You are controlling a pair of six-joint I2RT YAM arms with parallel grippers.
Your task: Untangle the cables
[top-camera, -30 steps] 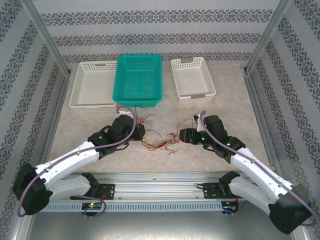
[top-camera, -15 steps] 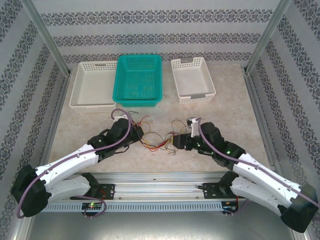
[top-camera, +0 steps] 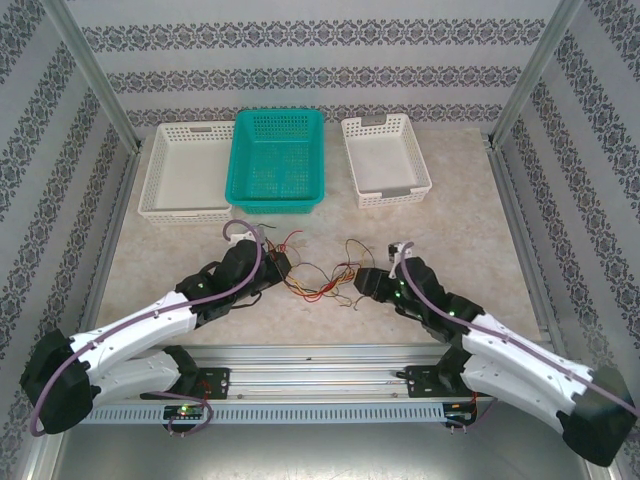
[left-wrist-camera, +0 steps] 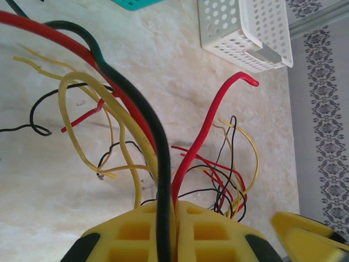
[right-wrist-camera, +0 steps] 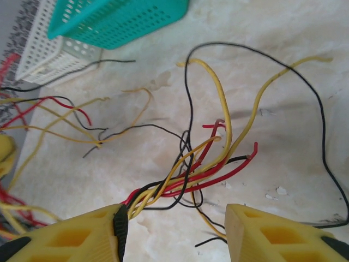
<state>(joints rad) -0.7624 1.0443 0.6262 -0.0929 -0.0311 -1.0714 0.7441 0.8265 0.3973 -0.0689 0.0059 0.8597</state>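
The cables point(top-camera: 318, 282) lie in a loose red, yellow and black tangle on the table point(top-camera: 470, 230), in front of the teal basket point(top-camera: 277, 160) and stretched left to right between your two arms. That left-right run is its long axis, and each end meets a gripper.

Your left gripper point(top-camera: 275, 265) already has the left end. In the left wrist view its jaws are pressed together with a black and a red strand pinched between them, and the rest fans out ahead across the table.

Your right gripper point(top-camera: 365, 283) sits at the right end with its jaws spread wide and holding nothing. In the right wrist view a bundle of red, yellow and black strands runs out from the gap, lying closer to the jaw on the picture's left, then spreads forward and to the picture's right. So the right arm is the free one, and its end of the tangle is directly ahead of it, between the jaws.

Compared with a second ago, the right arm has dropped lower and its wrist has pulled a little toward the near edge. The left arm has hardly shifted, and the tangle spans much the same stretch.
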